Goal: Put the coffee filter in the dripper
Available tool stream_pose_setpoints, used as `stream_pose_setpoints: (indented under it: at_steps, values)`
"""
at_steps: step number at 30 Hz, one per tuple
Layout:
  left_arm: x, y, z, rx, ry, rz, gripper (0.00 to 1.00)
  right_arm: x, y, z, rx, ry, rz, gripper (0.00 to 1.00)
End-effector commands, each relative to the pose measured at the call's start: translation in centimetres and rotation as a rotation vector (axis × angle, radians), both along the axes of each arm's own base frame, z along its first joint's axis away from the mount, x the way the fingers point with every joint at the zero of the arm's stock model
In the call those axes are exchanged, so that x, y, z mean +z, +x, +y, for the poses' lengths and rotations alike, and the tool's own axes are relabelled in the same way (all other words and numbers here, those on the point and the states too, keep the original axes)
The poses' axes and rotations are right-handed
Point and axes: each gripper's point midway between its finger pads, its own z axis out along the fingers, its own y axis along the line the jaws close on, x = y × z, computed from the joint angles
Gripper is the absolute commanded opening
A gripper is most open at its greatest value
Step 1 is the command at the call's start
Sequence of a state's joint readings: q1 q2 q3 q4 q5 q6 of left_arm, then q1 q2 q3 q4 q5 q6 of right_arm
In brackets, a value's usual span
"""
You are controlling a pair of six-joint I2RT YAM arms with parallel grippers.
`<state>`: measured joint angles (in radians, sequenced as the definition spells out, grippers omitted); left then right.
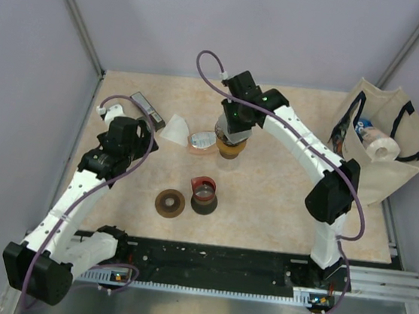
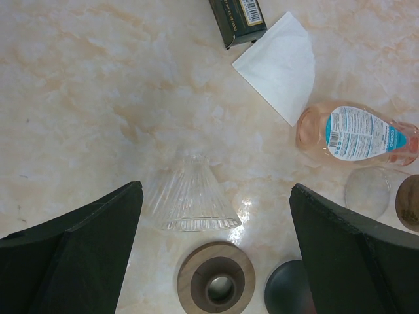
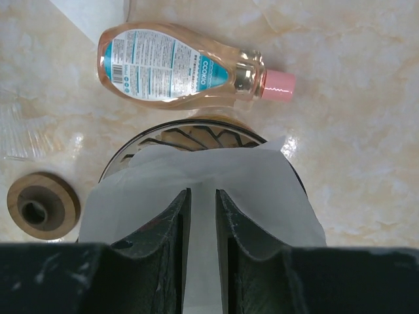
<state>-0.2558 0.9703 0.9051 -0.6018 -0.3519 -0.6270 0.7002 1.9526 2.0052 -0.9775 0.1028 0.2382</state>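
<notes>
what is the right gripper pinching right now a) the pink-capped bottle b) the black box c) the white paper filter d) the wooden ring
c: in the right wrist view the right gripper is closed on the white paper filter, just above the ribbed dripper; the bottle and the wooden ring lie apart from it, ungripped.

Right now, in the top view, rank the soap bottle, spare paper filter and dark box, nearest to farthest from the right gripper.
1. soap bottle, just left of the right gripper.
2. spare paper filter, further left.
3. dark box, farthest left, toward the back.
</notes>
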Motion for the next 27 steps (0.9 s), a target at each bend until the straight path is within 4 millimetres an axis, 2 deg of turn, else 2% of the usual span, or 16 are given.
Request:
stream_pose_setpoints:
  at_steps: [1, 21, 27]
  values:
    - [0.9, 0.3, 0.0, 0.001, -0.019, -0.051, 0.99, 0.5, -0.2, 0.9, 0.029, 0.014, -0.001, 0.22]
    - [0.8, 0.2, -0.1, -0.008, -0.013, -0.050, 0.99, -3.8, -0.5, 1.1, 0.042, -0.054, 0.086, 0.21]
    - [0.8, 0.2, -0.1, -0.010, -0.012, -0.054, 0.99, -4.6, -0.8, 0.9, 0.046, -0.069, 0.105, 0.21]
